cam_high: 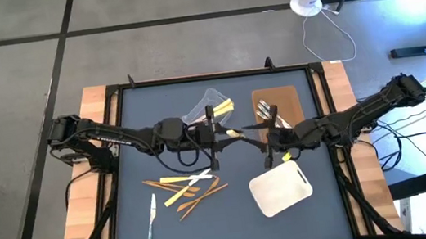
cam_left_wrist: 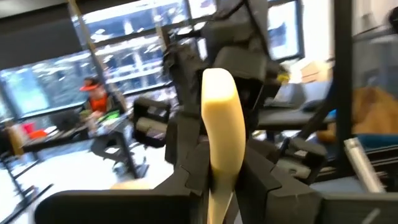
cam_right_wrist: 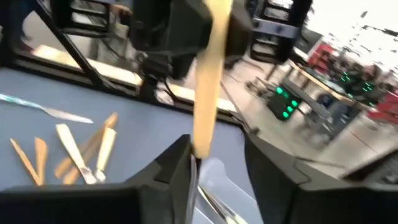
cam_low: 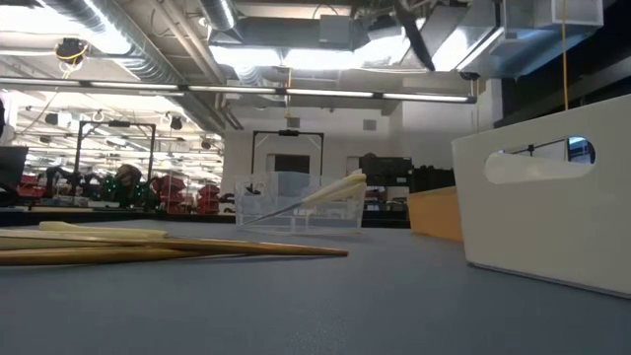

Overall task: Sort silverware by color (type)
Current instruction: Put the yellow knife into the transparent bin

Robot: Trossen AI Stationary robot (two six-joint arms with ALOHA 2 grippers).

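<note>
Pale-yellow utensil (cam_left_wrist: 219,124) | clamped in left gripper (cam_left_wrist: 217,180) | right gripper (cam_right_wrist: 214,165) open beside it

Both dark arms reach inward and meet above the table's middle. The left gripper (cam_high: 213,133) is clamped on a pale yellow utensil (cam_left_wrist: 219,118); the right gripper (cam_high: 269,138) has its fingers parted.

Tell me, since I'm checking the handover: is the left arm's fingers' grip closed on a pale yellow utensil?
Yes, in the left wrist view the fingers clamp the pale yellow utensil standing between them.
</note>
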